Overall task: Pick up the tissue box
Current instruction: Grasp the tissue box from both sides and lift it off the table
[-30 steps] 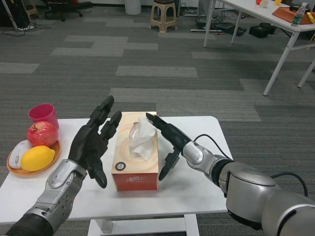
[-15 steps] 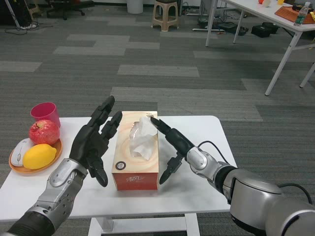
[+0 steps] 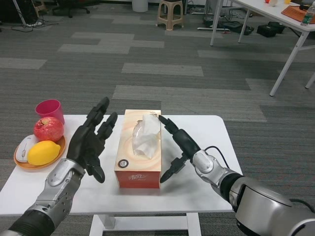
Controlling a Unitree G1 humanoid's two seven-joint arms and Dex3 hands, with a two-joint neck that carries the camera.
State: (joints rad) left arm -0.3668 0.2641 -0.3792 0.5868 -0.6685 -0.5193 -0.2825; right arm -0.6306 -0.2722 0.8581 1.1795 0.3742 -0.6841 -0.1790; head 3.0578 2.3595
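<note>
Room on the white rectangular table is what I check first: the near edge runs along the bottom of my head view, the far edge lies just behind the orange cardboard tissue box, and the right part of the tabletop, past my right hand, is bare surface out to its rounded corner. The box stands lengthwise at the table's middle, a white tissue puffing up from its top slot, its short printed face toward me.

My black left hand hangs just left of the box, palm turned toward it, fingers spread and straight, with a narrow gap between them and the box's side; it holds nothing. My black right hand sits just right of the box, upper fingers stretched toward the far top edge near the tissue, a lower finger pointing at the near corner. I cannot tell whether those tips touch the cardboard. Fingers are apart, nothing pinched.

At the left edge sits a shallow orange plate carrying a red apple, a yellow lemon and a white computer mouse; a pink plastic cup stands behind them. All are well apart from the box, but close to my left forearm.
</note>
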